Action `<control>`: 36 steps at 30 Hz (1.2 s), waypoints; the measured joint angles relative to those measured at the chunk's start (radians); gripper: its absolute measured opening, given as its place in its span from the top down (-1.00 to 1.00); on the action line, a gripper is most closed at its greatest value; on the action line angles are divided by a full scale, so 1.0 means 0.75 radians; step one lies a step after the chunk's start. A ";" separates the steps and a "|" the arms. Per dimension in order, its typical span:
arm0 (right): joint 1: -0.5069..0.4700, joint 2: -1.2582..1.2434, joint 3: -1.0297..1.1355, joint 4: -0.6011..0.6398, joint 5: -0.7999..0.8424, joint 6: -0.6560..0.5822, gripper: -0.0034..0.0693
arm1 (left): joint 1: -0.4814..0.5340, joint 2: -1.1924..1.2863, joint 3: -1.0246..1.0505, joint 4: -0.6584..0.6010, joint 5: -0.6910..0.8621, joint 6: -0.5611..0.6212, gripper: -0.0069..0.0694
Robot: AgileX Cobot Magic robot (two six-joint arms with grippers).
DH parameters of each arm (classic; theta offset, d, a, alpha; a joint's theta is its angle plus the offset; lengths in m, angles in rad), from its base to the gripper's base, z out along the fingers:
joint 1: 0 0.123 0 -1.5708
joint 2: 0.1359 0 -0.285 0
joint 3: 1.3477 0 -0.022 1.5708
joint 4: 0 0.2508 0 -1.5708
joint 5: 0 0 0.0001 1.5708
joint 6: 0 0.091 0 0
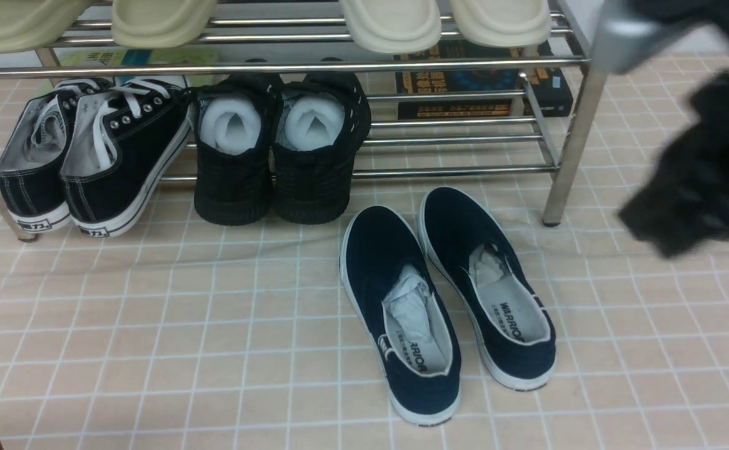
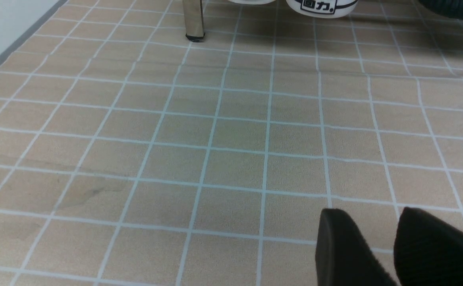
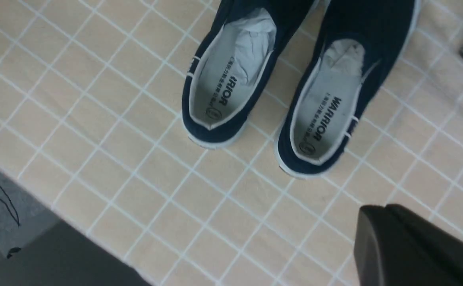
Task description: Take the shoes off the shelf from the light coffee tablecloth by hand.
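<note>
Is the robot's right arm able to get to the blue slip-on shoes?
Probably yes: the right end effector is shut and would have to open, but the navy slip-ons sit on the cloth before the rack, with nothing over them.

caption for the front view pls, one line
Navy slip-ons off the shelf on the light coffee tablecloth; black lace-up sneakers and all-black shoes beside them.
</note>
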 joint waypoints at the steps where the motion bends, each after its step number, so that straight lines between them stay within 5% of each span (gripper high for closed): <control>1: 0.000 -0.052 0.034 0.000 -0.004 0.000 0.95 | 0.000 0.000 0.000 0.000 0.000 0.000 0.19; 5: 0.000 -0.286 0.226 0.000 -0.070 -0.001 0.95 | 0.000 0.000 0.000 0.000 0.000 0.000 0.19; 16: 0.000 -0.871 0.973 0.031 -0.993 -0.001 0.95 | 0.000 0.000 0.000 0.000 0.000 0.000 0.19; 19: 0.000 -0.924 1.060 0.031 -1.094 -0.001 0.94 | 0.000 0.000 0.000 0.000 0.000 0.000 0.19; 36: 0.000 -0.973 1.113 0.031 -1.151 -0.001 0.92 | 0.000 0.000 0.000 0.000 0.000 0.000 0.19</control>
